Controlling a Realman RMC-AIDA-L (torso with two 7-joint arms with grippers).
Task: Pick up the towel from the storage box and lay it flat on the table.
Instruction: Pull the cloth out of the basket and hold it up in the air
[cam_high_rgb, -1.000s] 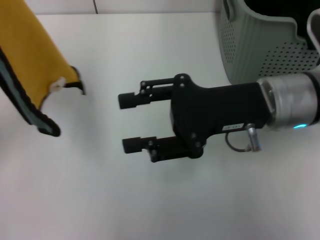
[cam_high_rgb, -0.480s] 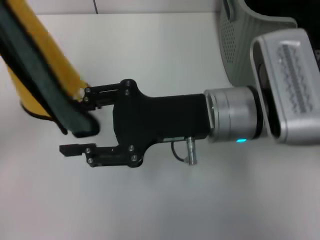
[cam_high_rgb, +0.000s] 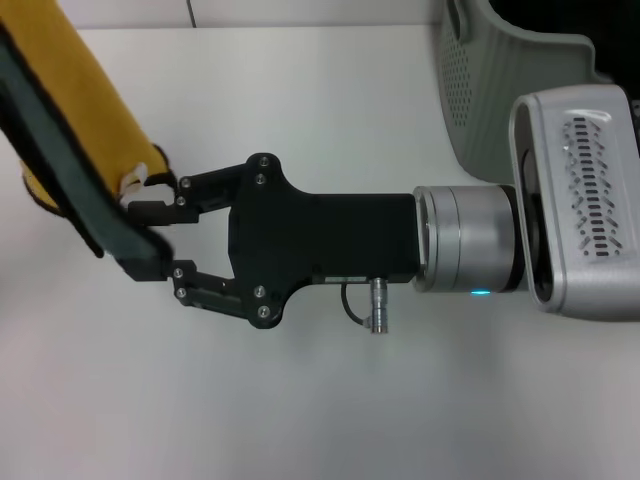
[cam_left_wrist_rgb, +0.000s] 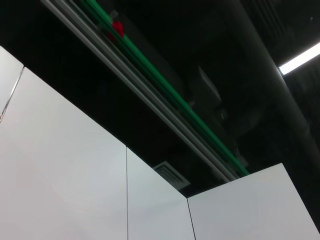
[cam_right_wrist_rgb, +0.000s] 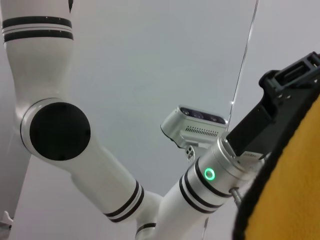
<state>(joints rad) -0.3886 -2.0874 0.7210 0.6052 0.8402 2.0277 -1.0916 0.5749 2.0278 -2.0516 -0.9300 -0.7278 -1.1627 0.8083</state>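
The towel (cam_high_rgb: 75, 120) hangs in the air at the left of the head view, yellow side out, with a dark green-grey face and black binding along its lower edge. It stands above the white table (cam_high_rgb: 320, 100). My right gripper (cam_high_rgb: 142, 238) reaches in from the right, and its jaws close on the towel's lower corner by the small white label. My left gripper (cam_right_wrist_rgb: 300, 82) shows only in the right wrist view, holding the upper part of the towel (cam_right_wrist_rgb: 290, 190). The storage box (cam_high_rgb: 490, 90) stands at the back right.
My right arm's silver wrist (cam_high_rgb: 570, 210) lies across the right half of the table in front of the box. The left wrist view shows only wall panels and ceiling. My left arm (cam_right_wrist_rgb: 100, 165) fills the right wrist view.
My right gripper moved left to the towel's lower corner and its jaws narrowed from wide open onto the corner. The towel swung slightly.
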